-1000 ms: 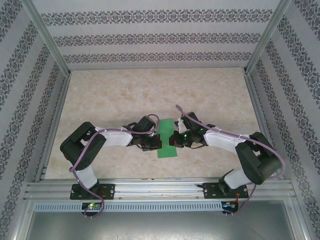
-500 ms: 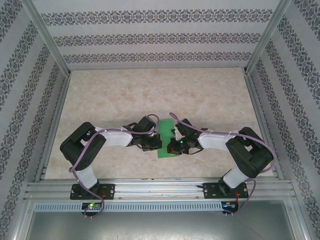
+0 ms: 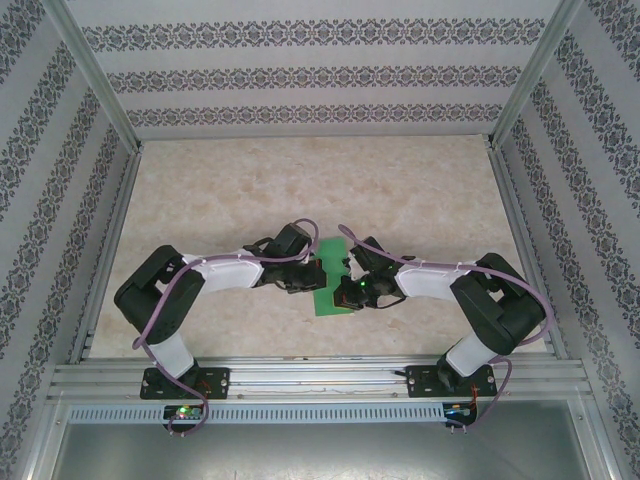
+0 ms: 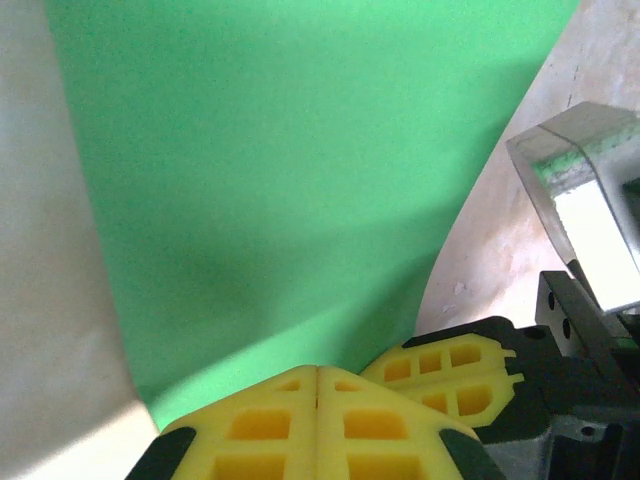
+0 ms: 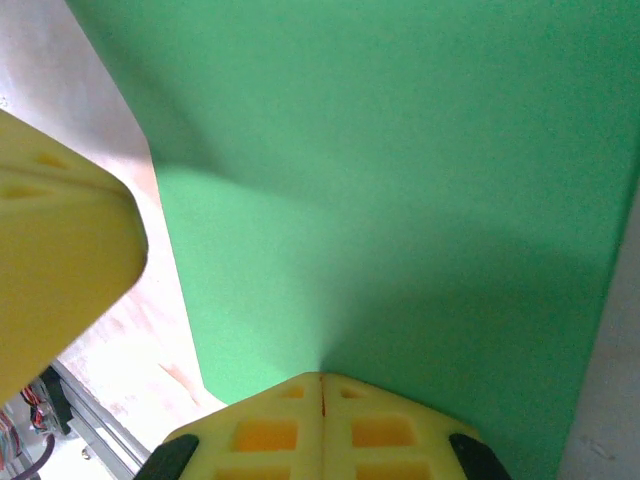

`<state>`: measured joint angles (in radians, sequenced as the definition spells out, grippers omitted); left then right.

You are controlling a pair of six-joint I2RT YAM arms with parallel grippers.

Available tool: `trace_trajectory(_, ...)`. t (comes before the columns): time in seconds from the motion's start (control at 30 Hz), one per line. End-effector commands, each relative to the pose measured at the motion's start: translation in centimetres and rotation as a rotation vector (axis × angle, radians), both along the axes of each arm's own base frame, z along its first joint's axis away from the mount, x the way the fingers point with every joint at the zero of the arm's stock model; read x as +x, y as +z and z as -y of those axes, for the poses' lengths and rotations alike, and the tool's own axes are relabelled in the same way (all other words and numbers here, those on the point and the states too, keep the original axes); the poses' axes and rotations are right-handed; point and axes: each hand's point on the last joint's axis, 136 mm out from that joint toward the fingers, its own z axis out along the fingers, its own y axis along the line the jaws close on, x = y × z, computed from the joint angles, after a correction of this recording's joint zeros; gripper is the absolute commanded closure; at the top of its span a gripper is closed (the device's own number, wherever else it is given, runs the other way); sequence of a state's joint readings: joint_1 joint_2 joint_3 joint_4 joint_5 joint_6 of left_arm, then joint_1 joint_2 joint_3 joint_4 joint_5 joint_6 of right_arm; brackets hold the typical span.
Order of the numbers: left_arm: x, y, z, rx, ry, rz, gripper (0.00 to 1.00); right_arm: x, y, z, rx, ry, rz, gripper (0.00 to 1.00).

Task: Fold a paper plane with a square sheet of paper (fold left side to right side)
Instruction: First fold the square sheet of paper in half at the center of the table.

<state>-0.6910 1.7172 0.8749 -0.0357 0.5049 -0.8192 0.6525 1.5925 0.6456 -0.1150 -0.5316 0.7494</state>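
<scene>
The thin, bright green sheet of paper (image 3: 333, 300) lies as a narrow strip on the beige marbled surface (image 3: 250, 190) — its left-to-right fold apparently made — with the left pincer (image 4: 317, 372) and right pincer (image 5: 321, 378) both closed, tips against it, the plane's creases seemingly all left.

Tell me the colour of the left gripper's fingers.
Yellow fingers, best seen in the left wrist view.

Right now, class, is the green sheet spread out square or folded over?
Folded: from above the green sheet is a narrow strip, not a square, between the left gripper and right gripper.
</scene>
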Motion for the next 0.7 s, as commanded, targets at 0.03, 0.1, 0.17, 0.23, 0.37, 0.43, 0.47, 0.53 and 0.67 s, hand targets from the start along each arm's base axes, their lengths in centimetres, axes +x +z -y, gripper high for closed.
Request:
trace_trajectory(0.03,1.1,-0.6,-0.1,-0.003,-0.009,0.021,1.0,-2.7,-4.6,3.7,-0.211,-0.002,-0.082,1.0)
trace_trajectory(0.1,1.2,-1.1,-0.3,0.003,-0.007,0.015,1.0,-2.7,-4.7,3.9,-0.214,-0.003,-0.084,1.0)
trace_trajectory(0.17,1.3,-1.6,-0.4,0.008,-0.005,0.009,1.0,-2.7,-4.6,3.9,-0.216,-0.003,-0.085,1.0)
trace_trajectory(0.23,1.4,-2.0,-0.5,0.012,-0.005,0.006,1.0,-2.8,-4.7,4.0,-0.222,0.001,-0.088,1.0)
trace_trajectory(0.37,1.7,-2.8,-1.0,0.041,0.008,0.003,1.0,-3.1,-5.0,4.4,-0.244,0.011,-0.097,1.0)
trace_trajectory(0.43,1.9,-3.2,-1.4,0.062,0.022,-0.002,1.0,-3.2,-5.2,4.6,-0.257,0.013,-0.102,1.0)
trace_trajectory(0.47,2.0,-3.4,-1.6,0.072,0.029,-0.002,1.0,-3.3,-5.3,4.8,-0.263,0.015,-0.103,1.0)
trace_trajectory(0.53,2.2,-3.7,-2.2,0.09,0.045,-0.003,1.0,-3.4,-5.5,5.0,-0.274,0.017,-0.108,1.0)
trace_trajectory(0.67,3.1,-4.1,-3.0,0.111,0.073,0.004,1.0,-3.7,-5.8,5.4,-0.29,0.017,-0.114,1.0)
